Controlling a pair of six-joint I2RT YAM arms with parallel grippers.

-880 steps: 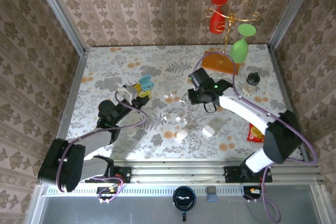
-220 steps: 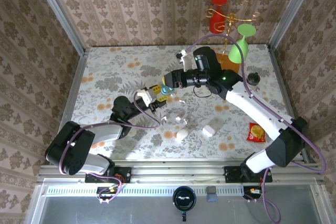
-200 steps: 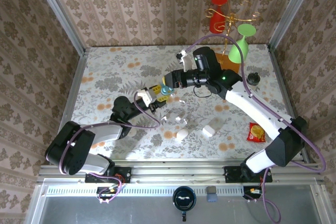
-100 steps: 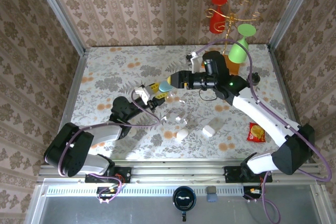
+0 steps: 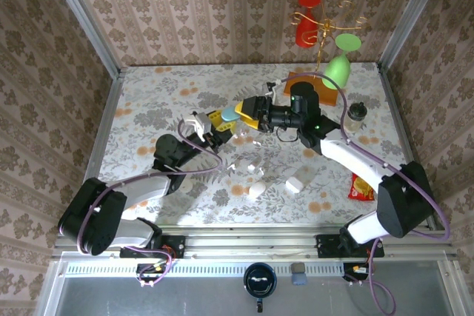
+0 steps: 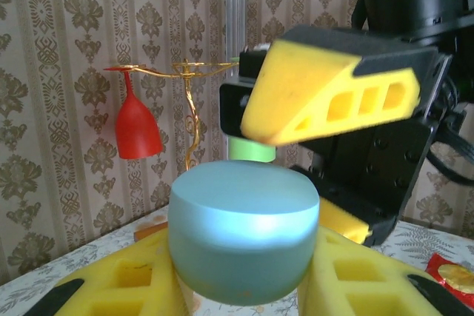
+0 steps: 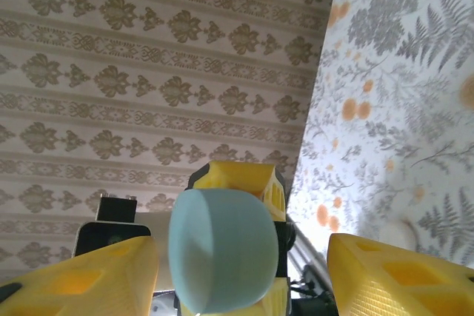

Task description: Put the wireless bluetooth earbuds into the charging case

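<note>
Clamps a pale blue case (image 5: pixel 228 114) in the left gripper (image 5: pixel 215 120), just toward 11 o'clock from the table's middle and held clear of the surface. Smooth and pebble-round, flat-faced, with a soft sheen across the front (image 6: pixel 244 231). Seated between two yellow fingers (image 6: pixel 126 286), blocky wedges with rectangular hollows cut through them, pressed to either side.

Faces the right gripper (image 5: pixel 243 113) head-on, reaching in from 3 o'clock. Same yellow wedge fingers (image 7: pixel 400 271) on black housing, spread wide to both sides of the case and gripping nothing.

On the table, the earbuds (image 5: pixel 252 167): tiny glossy whitish bits, loose just toward 6 o'clock from the middle, well apart from the raised case. Near them, toward 5 and 6 o'clock, two white oval cases (image 5: pixel 256 190), smooth and rounded.

At 1 o'clock, a thin gold wire rack (image 5: pixel 320 31) with a red glass (image 5: pixel 305 31) hung bowl-down and a green glass (image 5: pixel 338 70) lower, beside an orange board (image 5: pixel 304 86). At 3 o'clock, a small jar (image 5: pixel 356 116) with a dark lid. At 4 o'clock, a red crinkled packet (image 5: pixel 360 186).

Underneath, a flat table (image 5: pixel 148 101) printed with grey ferns and orange blossoms on a pale ground. All round, walls (image 5: pixel 185 12) papered in beige damask stripes, with bare metal posts (image 5: pixel 83 16) at the corners.
</note>
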